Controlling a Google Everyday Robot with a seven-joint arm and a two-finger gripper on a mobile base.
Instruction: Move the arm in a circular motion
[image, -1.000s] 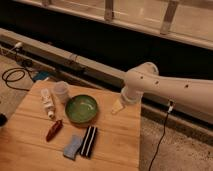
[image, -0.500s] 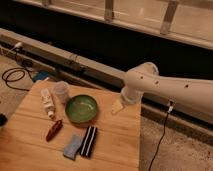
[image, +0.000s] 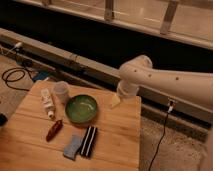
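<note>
Where the thick white tubular arm (image: 165, 82), dotted with small dark holes, bends downward at the right, we see its pale-yellowish gripper (image: 115, 101) over the far edge of the wooden table (image: 117, 137), just right of the round green bowl (image: 81, 108); whether it is open we cannot tell.

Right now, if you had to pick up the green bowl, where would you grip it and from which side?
Probably the rim of the green bowl on the side facing the gripper, which hangs near the far edge of the table. The bowl sits upright and open, so come down from above and pinch its wall. The clear cup crowds the other side.
</note>
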